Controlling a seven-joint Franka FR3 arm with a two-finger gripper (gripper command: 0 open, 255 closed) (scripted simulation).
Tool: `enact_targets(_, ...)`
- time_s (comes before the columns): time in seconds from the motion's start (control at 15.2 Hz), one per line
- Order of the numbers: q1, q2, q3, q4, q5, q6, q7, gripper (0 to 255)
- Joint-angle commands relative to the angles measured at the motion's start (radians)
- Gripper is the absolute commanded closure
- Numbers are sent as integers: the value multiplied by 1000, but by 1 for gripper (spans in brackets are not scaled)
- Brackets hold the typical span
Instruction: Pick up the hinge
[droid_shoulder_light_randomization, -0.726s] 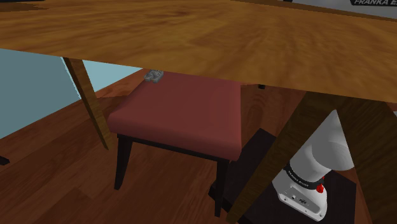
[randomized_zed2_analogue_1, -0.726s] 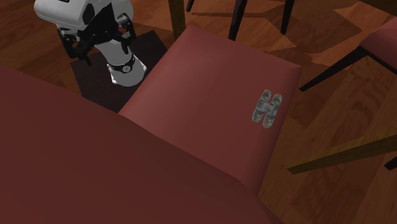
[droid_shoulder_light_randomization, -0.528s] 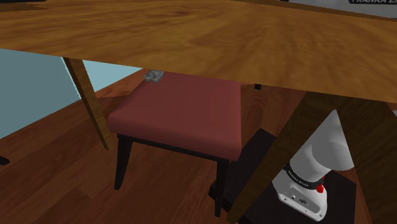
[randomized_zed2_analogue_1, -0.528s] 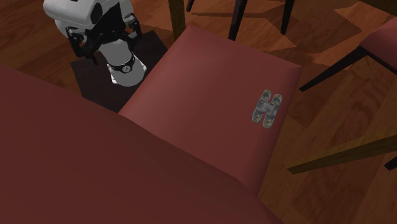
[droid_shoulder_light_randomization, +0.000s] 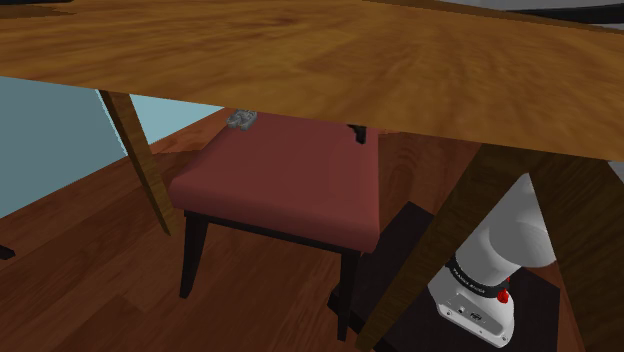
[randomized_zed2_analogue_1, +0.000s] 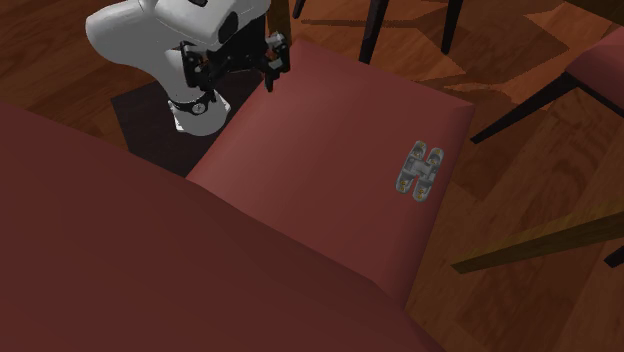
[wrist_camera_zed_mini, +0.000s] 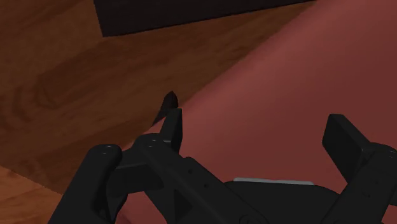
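Second exterior view: hinge (randomized_zed2_analogue_1: 421, 171) lying whole on the red seat (randomized_zed2_analogue_1: 330, 120); wrist view: gripper (wrist_camera_zed_mini: 257, 130) jaws spread wide.

small grey metal hinge (randomized_zed2_analogue_1: 420, 171): silver-grey w/ darker slots, mottled.
padded stool seat (randomized_zed2_analogue_1: 330, 130): dark red, plain, no pattern.
stool legs (droid_shoulder_light_randomization: 190, 255): black.
wooden table top (droid_shoulder_light_randomization: 350, 50): warm orange-brown, streaky grain.
plank floor (droid_shoulder_light_randomization: 90, 260): dark red-brown wood, grain lines.
robot arm (randomized_zed2_analogue_1: 130, 35): white shells, dark joints.
small base button (droid_shoulder_light_randomization: 503, 296): red.
two fingers (wrist_camera_zed_mini: 343, 140): black all over.
box stand (droid_shoulder_light_randomization: 405, 235): black.
wall (droid_shoulder_light_randomization: 45, 130): pale blue, flat.
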Motion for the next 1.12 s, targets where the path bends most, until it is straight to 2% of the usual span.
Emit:
enact_targets(0.0, -11, 60, 36, 49, 23, 20, 91, 0)
enact_targets(0.26, -32, 187, 104, 159, 45, 57, 265, 0)
enact_targets(0.53, -50, 326, 162, 290, 37, 86, 441, 0)
enact_targets(0.79, -55, 477, 206, 443, -1, 101, 616, 0)
enact_targets(1.06, -39, 639, 229, 621, -61, 96, 786, 0)
